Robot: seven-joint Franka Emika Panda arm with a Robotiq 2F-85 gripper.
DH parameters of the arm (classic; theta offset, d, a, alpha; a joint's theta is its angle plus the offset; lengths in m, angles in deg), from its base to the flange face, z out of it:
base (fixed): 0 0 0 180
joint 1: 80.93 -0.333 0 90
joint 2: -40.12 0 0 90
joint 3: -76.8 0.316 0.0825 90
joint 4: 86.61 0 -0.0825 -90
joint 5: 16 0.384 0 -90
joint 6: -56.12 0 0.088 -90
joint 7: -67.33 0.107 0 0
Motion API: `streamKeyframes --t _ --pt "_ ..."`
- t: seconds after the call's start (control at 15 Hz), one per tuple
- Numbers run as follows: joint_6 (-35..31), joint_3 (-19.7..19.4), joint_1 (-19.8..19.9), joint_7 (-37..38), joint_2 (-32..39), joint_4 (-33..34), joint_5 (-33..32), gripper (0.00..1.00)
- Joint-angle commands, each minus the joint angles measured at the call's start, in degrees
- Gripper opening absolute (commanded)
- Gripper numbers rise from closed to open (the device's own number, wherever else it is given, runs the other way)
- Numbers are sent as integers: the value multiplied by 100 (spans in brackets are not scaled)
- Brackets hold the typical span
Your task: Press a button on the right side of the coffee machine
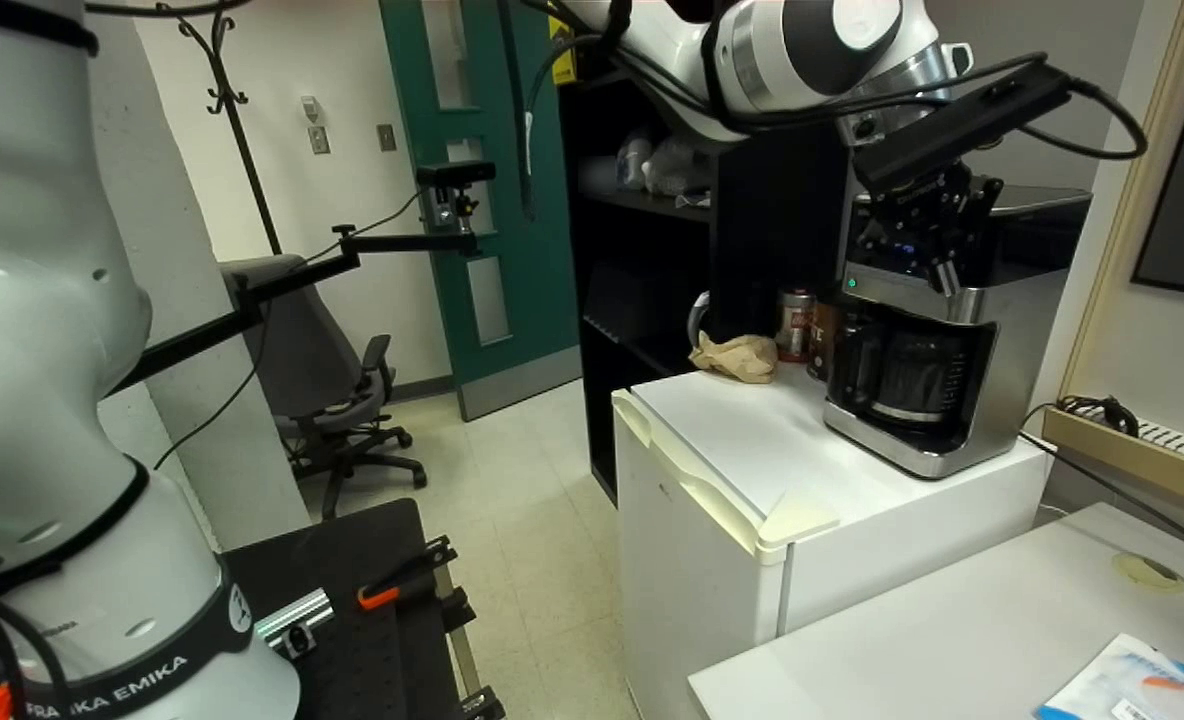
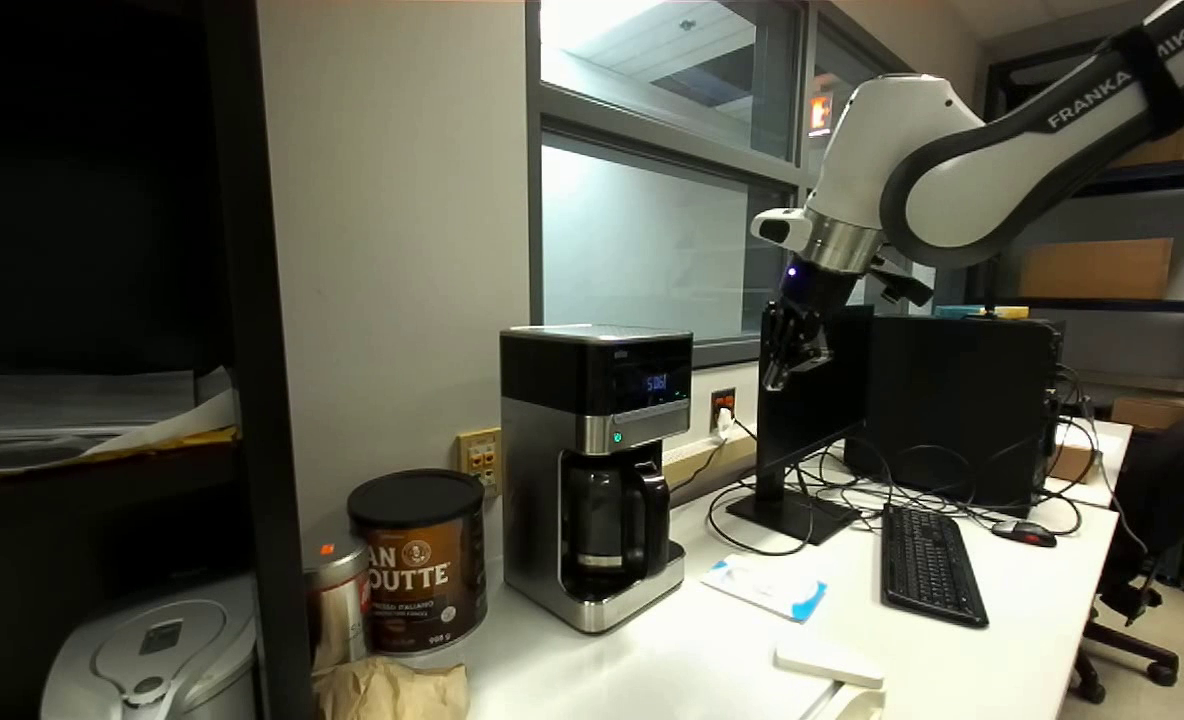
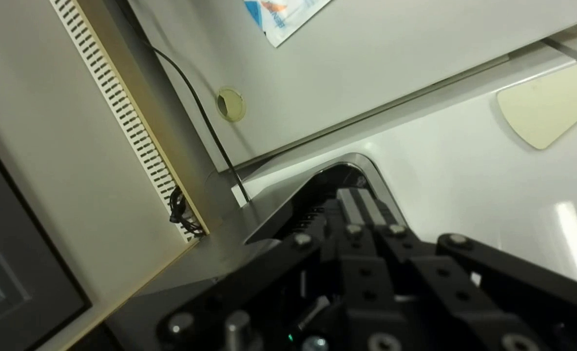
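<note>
The coffee machine is black and silver-grey with a dark glass carafe. It stands on the white fridge and shows in an exterior view (image 1: 1027, 345) and in an exterior view (image 2: 537, 490). Its front has a blue-lit display (image 2: 655, 383) and a green-lit button (image 2: 617, 437). My gripper (image 1: 945, 278) is in front of the machine's upper front and overlaps it there. In an exterior view my gripper (image 2: 777, 378) is apart from the machine, with a visible gap. In the wrist view the fingertips (image 3: 361, 205) are together and empty, over the machine's base (image 3: 374, 168). The fingers hide most of the front panel.
The white fridge (image 1: 697, 590) is beside a white table (image 1: 882, 650) with a packet (image 1: 1132, 680). A coffee can (image 2: 417, 560) and a crumpled paper bag (image 1: 737, 357) stand near the machine. A monitor (image 2: 837, 400) is behind my gripper. A black shelf (image 1: 642, 270) stands behind the fridge.
</note>
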Motion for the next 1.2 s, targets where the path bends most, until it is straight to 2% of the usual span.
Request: streamKeyframes --t 0.0,0.67,1.13 --pt "-401 156 14 -165 311 198 75 0" --pt "-1129 320 -90 -49 1039 734 -25 0" --pt "-1309 344 -84 -45 1378 1065 -32 0"
